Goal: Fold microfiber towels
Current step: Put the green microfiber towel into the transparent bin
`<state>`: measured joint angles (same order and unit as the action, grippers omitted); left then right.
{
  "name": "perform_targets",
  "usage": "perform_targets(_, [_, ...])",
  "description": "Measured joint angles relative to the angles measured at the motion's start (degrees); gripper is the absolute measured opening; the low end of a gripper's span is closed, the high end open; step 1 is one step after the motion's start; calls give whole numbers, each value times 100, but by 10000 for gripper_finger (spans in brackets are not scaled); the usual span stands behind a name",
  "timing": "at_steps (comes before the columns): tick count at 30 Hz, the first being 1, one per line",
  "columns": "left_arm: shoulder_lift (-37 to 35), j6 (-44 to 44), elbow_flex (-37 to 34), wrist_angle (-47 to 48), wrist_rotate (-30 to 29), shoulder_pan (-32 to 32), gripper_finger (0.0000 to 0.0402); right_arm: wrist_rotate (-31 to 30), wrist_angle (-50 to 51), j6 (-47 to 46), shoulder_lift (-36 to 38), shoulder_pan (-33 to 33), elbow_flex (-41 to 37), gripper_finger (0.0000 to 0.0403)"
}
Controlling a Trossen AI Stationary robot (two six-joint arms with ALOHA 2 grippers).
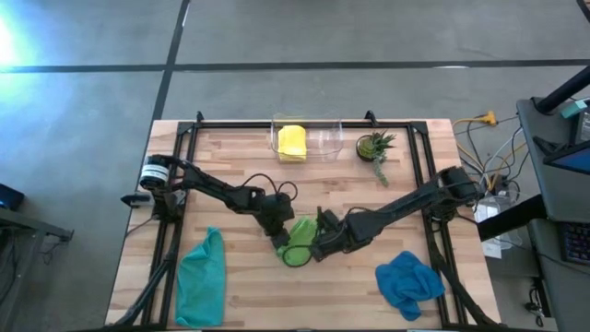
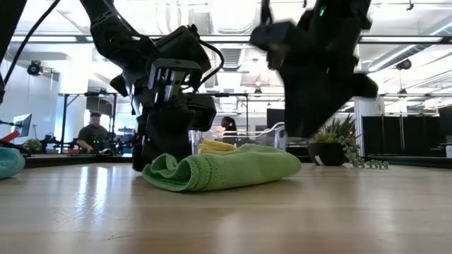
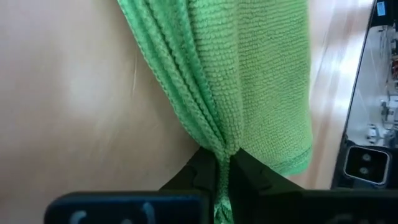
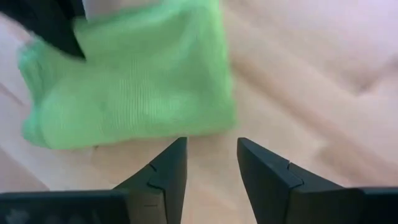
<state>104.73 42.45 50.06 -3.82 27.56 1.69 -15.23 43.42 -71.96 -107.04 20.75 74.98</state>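
So nearest the front edge of the wooden table [image 1: 240,304] were the two loose cloths: the teal towel [image 1: 201,277] crumpled in a long heap at front left, and the blue towel [image 1: 408,281] bunched up at front right. Neither was touching anything else.

A bit further in, pretty much dead centre, sat the lime green towel [image 1: 299,242], folded over into a thick roll lying flat on the wood. The left gripper [image 3: 222,180] was pinched tight on one gathered edge of it; in the left wrist view the fabric was squeezed into pleats right between the two fingers. In the low view that gripper sat right down at the table at the towel's end.

The right gripper [image 4: 211,163] was just beside the same towel on its other side, fingers partly apart with bare wood showing between them, gripping nothing. The towel's edge lay just ahead of its fingertips, not between them. From the low view it looked to be hovering above the towel rather than resting on it.

Further back, near the far edge, the yellow towel [image 1: 292,141] was folded inside a clear plastic bin [image 1: 324,138], with a small potted plant [image 1: 375,148] just beside it.

Way behind the table, a person [image 2: 92,131] was seated at a desk.
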Motion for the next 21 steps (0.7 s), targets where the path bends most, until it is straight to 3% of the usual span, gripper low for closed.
perform_targets(10, [-404, 5, 7, -64, -9, -9, 2, -1277, 697, 246, 1483, 12, -192, 137])
perform_targets(21, [-993, 56, 26, -23, -127, -13, 2, -1617, 731, -199, 2343, 12, -950, 137])
